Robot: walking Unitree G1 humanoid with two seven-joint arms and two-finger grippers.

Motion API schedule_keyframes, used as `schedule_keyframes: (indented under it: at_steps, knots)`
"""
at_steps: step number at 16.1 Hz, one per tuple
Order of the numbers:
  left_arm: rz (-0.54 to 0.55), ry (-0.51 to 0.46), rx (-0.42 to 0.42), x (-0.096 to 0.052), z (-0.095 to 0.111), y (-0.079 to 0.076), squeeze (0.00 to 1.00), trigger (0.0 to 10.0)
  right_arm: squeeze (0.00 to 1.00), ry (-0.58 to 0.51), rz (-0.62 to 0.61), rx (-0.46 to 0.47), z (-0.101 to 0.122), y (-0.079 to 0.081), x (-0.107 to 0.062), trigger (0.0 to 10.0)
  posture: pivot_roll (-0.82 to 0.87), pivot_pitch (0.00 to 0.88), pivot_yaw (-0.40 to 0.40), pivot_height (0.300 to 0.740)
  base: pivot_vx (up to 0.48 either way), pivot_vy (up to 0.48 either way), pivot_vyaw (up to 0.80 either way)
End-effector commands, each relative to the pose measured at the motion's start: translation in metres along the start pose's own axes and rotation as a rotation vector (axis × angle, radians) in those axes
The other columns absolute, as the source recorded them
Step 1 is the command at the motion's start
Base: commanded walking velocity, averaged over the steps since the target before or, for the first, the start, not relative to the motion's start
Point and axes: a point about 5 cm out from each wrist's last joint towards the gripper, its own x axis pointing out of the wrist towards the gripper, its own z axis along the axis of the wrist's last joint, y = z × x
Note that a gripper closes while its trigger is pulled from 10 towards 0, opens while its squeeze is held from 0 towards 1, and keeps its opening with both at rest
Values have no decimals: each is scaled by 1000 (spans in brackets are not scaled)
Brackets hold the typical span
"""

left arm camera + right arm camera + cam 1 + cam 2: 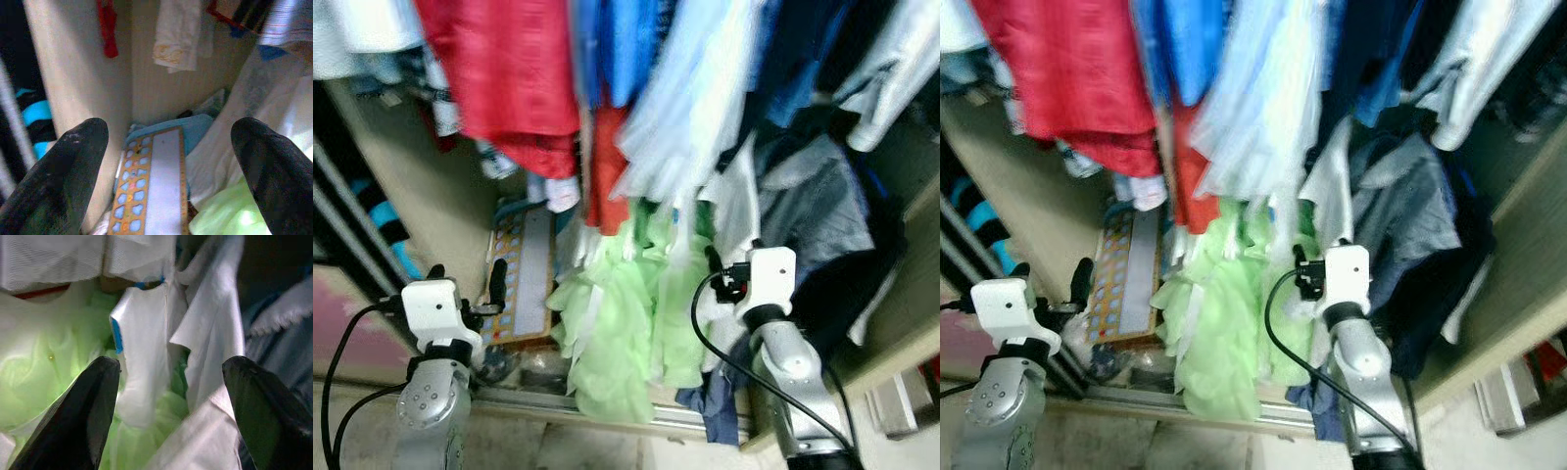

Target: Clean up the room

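Wardrobe interior: hanging garments (636, 88) fill upper part, side to side. Frilled dress (617, 333) hangs centre, hem reaching sliding-door track (607, 411). Flat board (524, 279) lies left of dress, near wardrobe side wall (421, 186). Heaped clothes (822, 225) right of dress. Left gripper (465, 279) before board; right gripper (713, 259) among garments right of dress.

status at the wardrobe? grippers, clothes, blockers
Left gripper open, by the board. Right gripper open, at the green dress. Nothing held. Hanging clothes crowd above.
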Motion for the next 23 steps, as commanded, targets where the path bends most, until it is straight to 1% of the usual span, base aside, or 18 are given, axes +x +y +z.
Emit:
schedule_keyframes:
  at_steps: [1, 5, 9, 14, 17, 23]
  knots:
    - [23, 14, 3, 0, -2, 3, 0, 10000, 0, -24, 16, -10, 5, 4, 3, 10000, -37, 0, -47, 740, 0, 0, 800]
    - [55, 12, 34, -3, 1, 7, 0, 10000, 0, -27, 30, -10, 8, 3, 3, 10000, -40, 0, -48, 740, 0, 0, 800]
    - [78, 38, 28, -4, -2, 9, 0, 10000, 0, -23, 55, -16, 8, 5, 4, 10000, -36, 0, -52, 740, 0, 0, 800]
    - [86, 58, 37, -5, -3, 10, 0, 10000, 0, -16, 80, 17, 9, 9, 4, 10000, -34, 0, -48, 740, 0, 0, 800]
    - [52, 67, 47, -4, -5, 7, 0, 10000, 0, 22, 125, 65, 5, 14, 3, 10000, -36, 0, -43, 740, 0, 0, 800]
    - [67, 78, 55, -3, -6, 8, 0, 10000, 0, 29, 149, 79, 3, 15, 3, 10000, -28, 0, -46, 740, 0, 0, 800]
